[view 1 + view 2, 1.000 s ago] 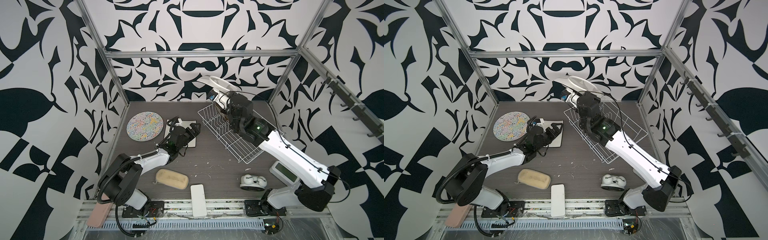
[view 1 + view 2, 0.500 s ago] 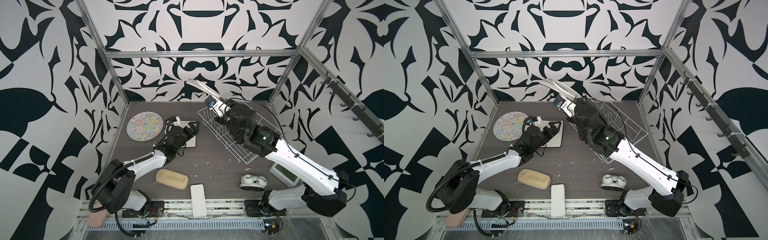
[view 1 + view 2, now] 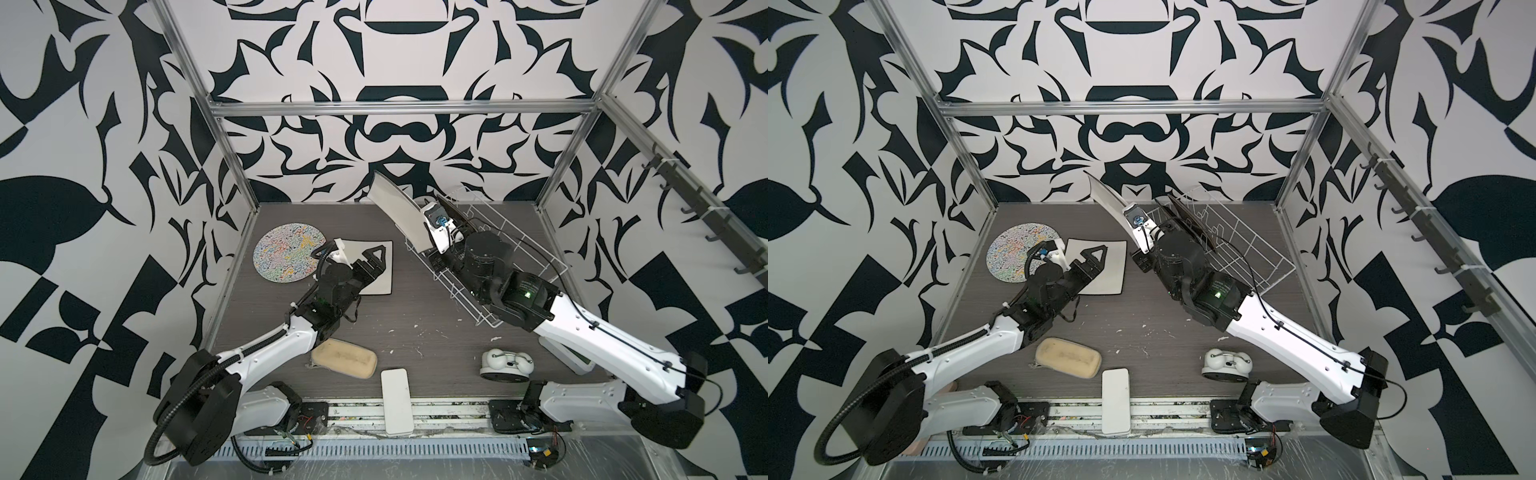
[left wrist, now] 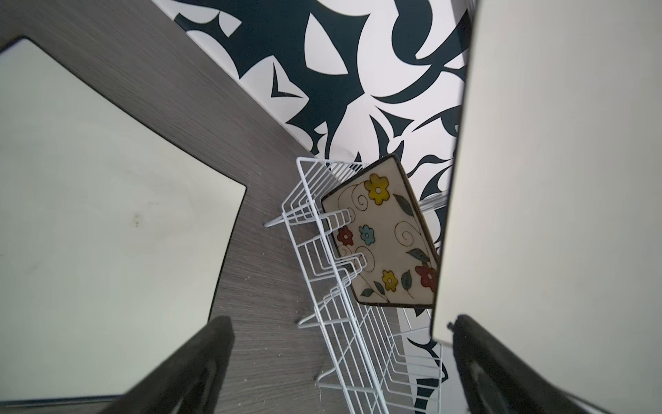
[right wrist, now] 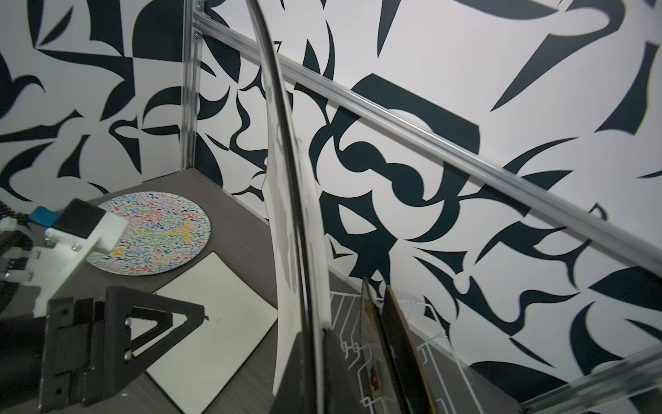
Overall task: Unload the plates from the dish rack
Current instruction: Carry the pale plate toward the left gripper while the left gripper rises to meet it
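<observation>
A pale plate (image 3: 397, 216) stands on edge in the air, its lower rim pinched in the closed right gripper (image 5: 315, 344). The dish rack (image 3: 523, 257) lies under that wrist, with a flowered plate (image 4: 387, 243) and a dark plate (image 5: 401, 340) upright in it. The left gripper (image 3: 380, 262), spread wide and empty, hovers over a flat square plate (image 3: 384, 284). The round squiggle plate (image 3: 286, 253) lies beside its wrist.

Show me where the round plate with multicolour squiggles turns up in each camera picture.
A top view: the round multicolour-squiggle plate lies flat at the table's far left.
A top view: the plate is at the same far-left spot.
Left wrist: not in it.
Right wrist: flat on the table, beside the white square plate.
Shared landmark: that white square plate, lying flat, shows in all four views.
</observation>
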Motion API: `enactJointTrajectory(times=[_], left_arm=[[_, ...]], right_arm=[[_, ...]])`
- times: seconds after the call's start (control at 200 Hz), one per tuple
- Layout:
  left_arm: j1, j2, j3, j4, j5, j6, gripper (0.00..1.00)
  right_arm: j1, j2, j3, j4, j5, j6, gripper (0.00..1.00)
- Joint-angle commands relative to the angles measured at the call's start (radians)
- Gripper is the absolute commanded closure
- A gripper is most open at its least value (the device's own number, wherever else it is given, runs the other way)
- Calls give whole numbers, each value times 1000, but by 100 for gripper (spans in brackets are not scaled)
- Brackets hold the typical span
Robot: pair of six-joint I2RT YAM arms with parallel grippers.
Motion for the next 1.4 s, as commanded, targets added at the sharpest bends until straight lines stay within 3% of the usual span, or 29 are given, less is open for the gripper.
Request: enactJointTrajectory(times=[0.0, 0.17, 0.465, 0.655, 0.805, 1.025, 1.215, 1.39], left_arm=[[-2, -46, -21, -11, -50, 23, 1], [1, -79, -29, -29, -53, 29, 1], [29, -132, -45, -69, -41, 15, 1], [75, -131, -48, -76, 39, -21, 1], [107, -127, -48, -75, 99, -45, 1], [157, -98, -56, -8, 223, -100, 1], [185, -34, -62, 84, 309, -149, 1], [187, 5, -54, 136, 345, -159, 0]], right_arm=[[-16, -77, 18, 308, -67, 184, 100], [-93, -59, 20, 259, -204, 376, 100], [-149, -21, 12, 233, -250, 476, 100], [-320, -13, -77, 348, -511, 767, 100], [-410, 4, -112, 420, -664, 927, 100], [-459, 10, -178, 533, -755, 1053, 100], [-550, 89, -197, 731, -913, 1255, 100], [-560, 105, -210, 752, -940, 1277, 100]])
